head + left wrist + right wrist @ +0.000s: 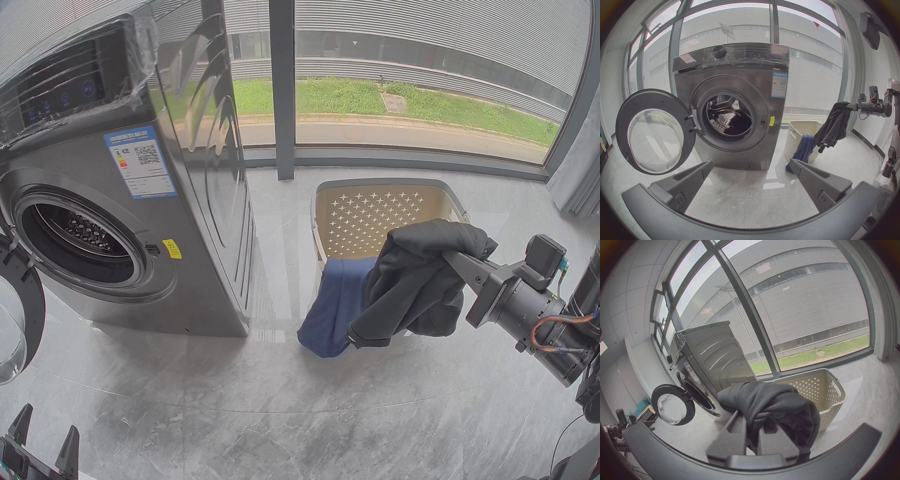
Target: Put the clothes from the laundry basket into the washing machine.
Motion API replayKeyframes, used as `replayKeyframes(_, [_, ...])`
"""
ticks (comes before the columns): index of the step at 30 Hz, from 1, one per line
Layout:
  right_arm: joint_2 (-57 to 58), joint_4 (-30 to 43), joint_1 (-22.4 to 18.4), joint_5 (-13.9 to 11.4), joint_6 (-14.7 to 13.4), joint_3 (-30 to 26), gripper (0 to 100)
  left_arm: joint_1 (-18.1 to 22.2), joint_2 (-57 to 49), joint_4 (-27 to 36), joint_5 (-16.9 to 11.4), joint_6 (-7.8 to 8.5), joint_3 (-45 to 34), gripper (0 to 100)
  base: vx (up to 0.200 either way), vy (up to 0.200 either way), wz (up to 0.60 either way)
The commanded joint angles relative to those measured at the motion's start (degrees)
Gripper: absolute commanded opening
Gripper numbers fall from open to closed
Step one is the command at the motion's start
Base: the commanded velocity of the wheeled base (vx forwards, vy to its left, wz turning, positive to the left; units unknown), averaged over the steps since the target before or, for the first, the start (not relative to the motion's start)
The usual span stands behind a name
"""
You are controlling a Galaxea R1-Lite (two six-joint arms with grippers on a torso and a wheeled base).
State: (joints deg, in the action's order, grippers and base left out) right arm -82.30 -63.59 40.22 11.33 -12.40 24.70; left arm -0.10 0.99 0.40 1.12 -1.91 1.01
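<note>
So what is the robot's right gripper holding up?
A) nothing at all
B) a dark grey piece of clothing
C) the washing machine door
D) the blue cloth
B: the right gripper is shut on the dark grey piece of clothing, held up over the laundry basket, while the blue cloth hangs over the basket's front edge.

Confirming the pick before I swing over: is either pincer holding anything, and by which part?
Right pincer is shut on the dark garment, pinching a bunched fold at its top; the rest hangs free. Left pincer is open, empty.
</note>
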Motion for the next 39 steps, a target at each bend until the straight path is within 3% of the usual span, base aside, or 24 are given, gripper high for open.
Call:
replayKeyframes(1, [-0.1, 0.0, -0.3, 0.1, 0.0, 0.4, 0, 0.0, -0.7, 0.0, 0.0, -0.02, -0.8, 100, 0.0, 0.2, 0.0])
replayKeyframes(19, [-0.4, 0.0, -0.7, 0.5, 0.0, 1.1, 0, 0.0, -0.7, 0.0, 0.0, 0.07, -0.8, 100, 0.0, 0.2, 0.0])
replayKeyframes(25, [-0.4, 0.0, -0.7, 0.4, -0.1, 1.1, 0, 0.0, -0.7, 0.0, 0.0, 0.07, -0.8, 100, 0.0, 0.0, 0.0])
replayKeyframes(39, [-0.8, -0.1, -0.7, 0.4, -0.1, 1.0, 0, 0.0, -0.7, 0.0, 0.0, 0.07, -0.8, 100, -0.2, 0.0, 0.0])
